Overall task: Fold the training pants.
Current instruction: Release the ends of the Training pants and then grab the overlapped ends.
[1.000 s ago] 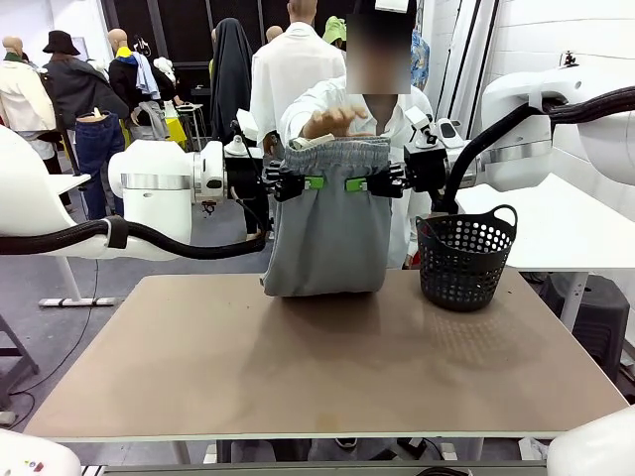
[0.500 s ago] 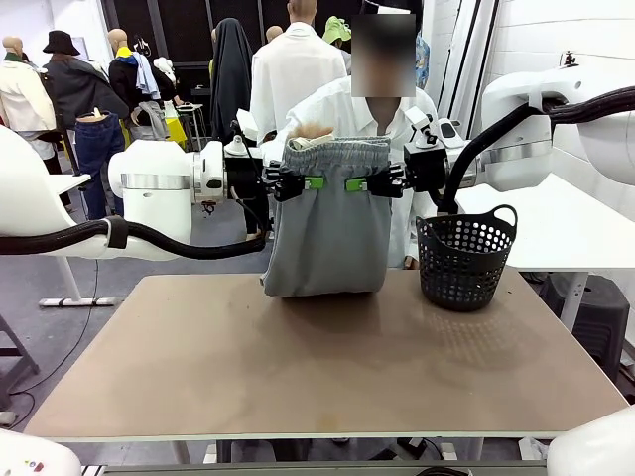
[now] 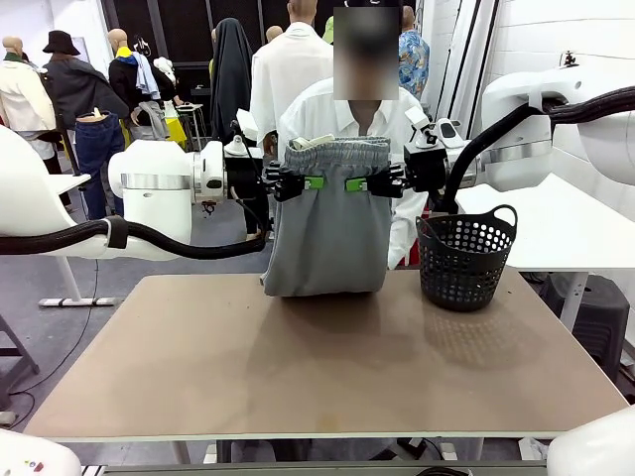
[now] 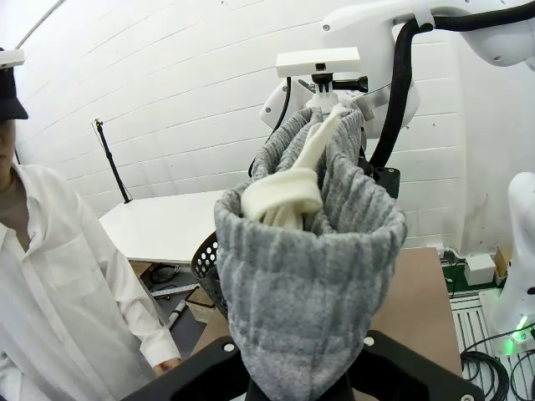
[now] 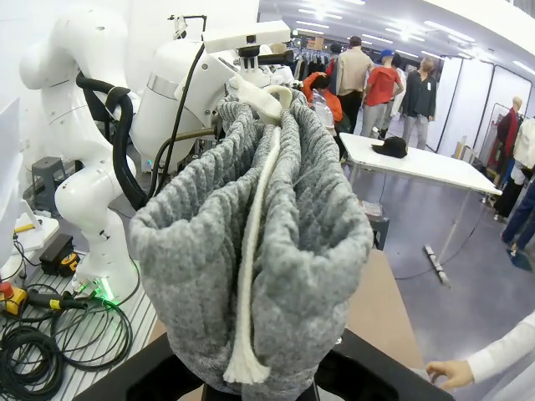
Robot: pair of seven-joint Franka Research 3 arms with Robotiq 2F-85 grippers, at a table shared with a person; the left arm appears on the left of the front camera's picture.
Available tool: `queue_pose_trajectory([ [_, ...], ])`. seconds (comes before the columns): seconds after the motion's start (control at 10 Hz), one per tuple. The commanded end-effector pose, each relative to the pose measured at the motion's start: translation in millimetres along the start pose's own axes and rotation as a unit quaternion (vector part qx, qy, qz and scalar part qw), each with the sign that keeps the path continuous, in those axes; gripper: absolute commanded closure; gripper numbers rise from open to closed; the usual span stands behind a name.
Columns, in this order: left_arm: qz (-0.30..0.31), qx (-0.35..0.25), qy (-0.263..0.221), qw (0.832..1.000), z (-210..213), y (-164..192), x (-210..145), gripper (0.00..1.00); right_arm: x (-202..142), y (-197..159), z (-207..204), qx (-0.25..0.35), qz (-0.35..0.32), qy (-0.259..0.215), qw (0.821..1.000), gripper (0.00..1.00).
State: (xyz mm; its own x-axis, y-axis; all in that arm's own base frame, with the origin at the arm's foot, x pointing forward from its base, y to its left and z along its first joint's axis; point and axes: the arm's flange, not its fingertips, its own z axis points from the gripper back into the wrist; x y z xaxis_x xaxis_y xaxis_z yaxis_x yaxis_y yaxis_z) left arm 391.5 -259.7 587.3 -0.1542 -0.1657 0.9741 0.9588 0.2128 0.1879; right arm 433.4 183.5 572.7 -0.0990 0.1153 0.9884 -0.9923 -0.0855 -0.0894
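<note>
The training pants [image 3: 325, 233] are light grey and hang folded above the far side of the table, their lower end resting on it. My left gripper [image 3: 306, 182] is shut on the left side just under the gathered waistband. From the opposite side, my right gripper [image 3: 359, 183] is shut on the right side at the same height. In the left wrist view the waistband [image 4: 311, 276] rises from between the black fingers, with the pale drawstring [image 4: 284, 194] bunched on top. In the right wrist view the grey fabric [image 5: 259, 242] fills the jaws and the drawstring [image 5: 251, 276] hangs down its middle.
A black mesh basket [image 3: 464, 256] stands on the table's far right. A person in a white shirt [image 3: 327, 114] stands right behind the pants, arms down. The brown tabletop [image 3: 317, 367] stretches bare toward me. A white table [image 3: 556, 223] is at the right.
The person's hand, raised at the waistband a second ago, has dropped away and the person stands upright. The pants and both grippers have stayed where they were.
</note>
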Motion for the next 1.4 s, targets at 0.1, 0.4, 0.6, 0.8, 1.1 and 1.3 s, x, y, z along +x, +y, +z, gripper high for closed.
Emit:
queue_pose_trajectory([
  [0.1,0.004,0.002,-0.001,1.000,-0.4,-0.6,2.5,1.00,-0.2,0.8,-1.2,0.002,0.002,-0.001,1.000,1.00],
  [0.4,0.004,0.002,-0.001,1.000,-0.4,-0.6,2.5,1.00,-0.2,0.8,-1.2,0.002,0.002,-0.001,1.000,1.00],
  [0.6,0.004,0.002,-0.001,1.000,-0.4,-0.6,2.5,1.00,-0.2,0.8,-1.2,0.002,0.002,-0.001,1.000,1.00],
  [0.8,0.004,0.002,-0.001,1.000,-0.4,-0.6,2.5,1.00,-0.2,0.8,-1.2,0.002,0.002,-0.001,1.000,1.00],
  [1.1,0.004,0.002,-0.001,1.000,-0.4,-0.6,2.5,1.00,-0.2,0.8,-1.2,0.002,0.002,-0.001,1.000,1.00],
  [1.3,0.004,0.002,-0.001,1.000,-0.4,-0.6,2.5,1.00,-0.2,0.8,-1.2,0.002,0.002,-0.001,1.000,1.00],
])
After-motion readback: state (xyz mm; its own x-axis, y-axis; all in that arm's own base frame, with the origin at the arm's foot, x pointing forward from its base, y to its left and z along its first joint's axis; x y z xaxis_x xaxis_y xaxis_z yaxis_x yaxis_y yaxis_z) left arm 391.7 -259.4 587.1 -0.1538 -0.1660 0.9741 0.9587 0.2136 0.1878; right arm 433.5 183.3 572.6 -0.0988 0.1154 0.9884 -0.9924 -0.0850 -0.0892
